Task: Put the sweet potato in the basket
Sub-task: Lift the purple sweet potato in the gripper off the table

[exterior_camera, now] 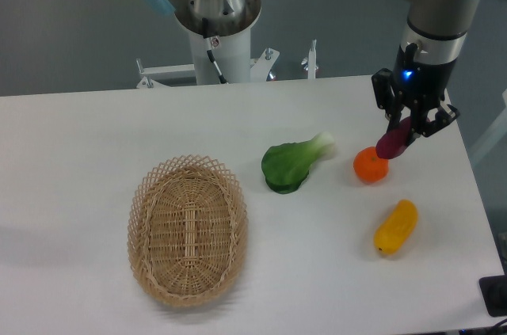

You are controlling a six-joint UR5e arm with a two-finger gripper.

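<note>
The magenta-purple sweet potato (394, 142) hangs tilted in my gripper (406, 131), held above the table at the right, much higher than the round orange fruit (370, 165). The gripper is shut on its upper end. The oval tan wicker basket (150, 192) lies on the table at the lower left, far from the gripper, with nothing in it.
A green leafy vegetable (291, 162) lies between basket and gripper. A yellow-orange oblong vegetable (396, 226) lies at the front right. The robot's white base (218, 42) stands behind the table. The table's right edge is close to the gripper.
</note>
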